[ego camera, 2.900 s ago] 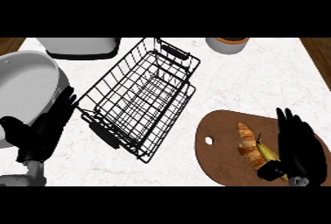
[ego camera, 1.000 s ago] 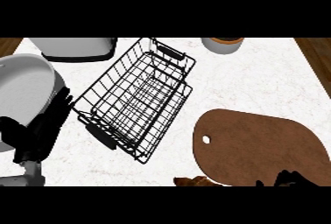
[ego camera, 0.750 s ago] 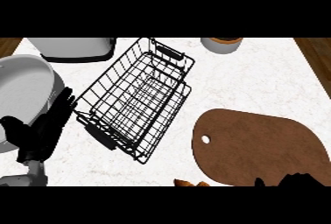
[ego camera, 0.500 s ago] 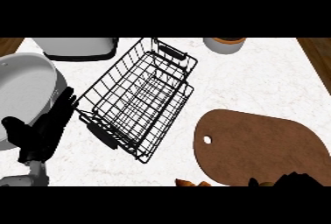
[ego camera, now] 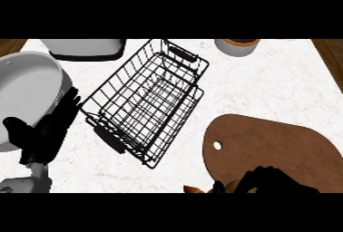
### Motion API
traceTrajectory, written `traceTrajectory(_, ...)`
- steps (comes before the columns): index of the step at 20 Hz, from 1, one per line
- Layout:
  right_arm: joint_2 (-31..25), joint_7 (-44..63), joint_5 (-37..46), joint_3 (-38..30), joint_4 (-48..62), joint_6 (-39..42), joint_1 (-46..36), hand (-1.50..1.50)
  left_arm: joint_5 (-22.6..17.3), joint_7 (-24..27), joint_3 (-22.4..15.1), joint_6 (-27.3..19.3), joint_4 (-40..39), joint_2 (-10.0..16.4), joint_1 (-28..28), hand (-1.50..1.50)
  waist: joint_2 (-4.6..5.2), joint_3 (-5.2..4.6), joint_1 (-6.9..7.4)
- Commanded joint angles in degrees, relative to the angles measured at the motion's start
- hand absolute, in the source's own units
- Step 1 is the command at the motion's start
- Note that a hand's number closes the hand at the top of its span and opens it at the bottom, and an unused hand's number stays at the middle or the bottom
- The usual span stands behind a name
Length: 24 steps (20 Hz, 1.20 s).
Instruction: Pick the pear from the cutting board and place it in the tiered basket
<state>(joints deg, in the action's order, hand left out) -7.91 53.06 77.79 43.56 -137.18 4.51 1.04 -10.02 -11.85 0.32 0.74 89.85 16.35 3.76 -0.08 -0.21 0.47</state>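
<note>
The brown cutting board (ego camera: 281, 145) lies at the lower right with nothing on its visible top. My right hand (ego camera: 271, 180) shows at the view's bottom edge, just in front of the board, fingers curled round the pear (ego camera: 232, 186). Only the croissant's orange-brown tip and yellow bits of the pear peek out to the left of the fingers. The black wire tiered basket (ego camera: 149, 103) stands slanted in the middle, with nothing seen inside. My left hand (ego camera: 46, 131) rests open at the left, fingers up, beside the basket's lower left corner.
A large white round dish (ego camera: 23, 97) sits at the far left, partly behind my left hand. A white-and-grey container (ego camera: 84, 47) is at the top, an orange-rimmed cup (ego camera: 237, 45) at the top right. The counter's wooden edge (ego camera: 331, 50) runs along the right.
The pear is off the board: my right hand closed on it and drew back to the bottom edge. In the last second that hand has crept slightly up into view. Left hand barely moved.
</note>
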Motion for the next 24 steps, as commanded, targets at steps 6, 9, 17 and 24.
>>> traceTrajectory(6,7.8,18.4,-6.0,-1.1,15.1,3.7,-29.4,1.50,1.5,2.3,0.0,0.2,-3.1,-1.0,0.9,0.00,0.30,0.01,0.93)
traceTrajectory(9,7.8,22.8,-10.9,-1.9,18.9,2.6,-36.7,1.50,0.6,-2.0,-0.7,-0.2,0.1,-1.4,2.7,0.00,0.08,0.06,1.19)
traceTrajectory(17,7.9,24.3,-20.1,-9.4,35.2,-1.3,-48.6,1.50,0.1,-0.5,0.3,1.7,-1.0,-0.6,1.3,0.00,0.14,0.09,1.58)
traceTrajectory(24,7.9,24.0,-23.3,-8.0,44.4,-8.3,-51.9,1.50,1.1,-2.5,0.9,0.1,-2.9,-1.1,6.7,0.00,0.18,0.16,0.55)
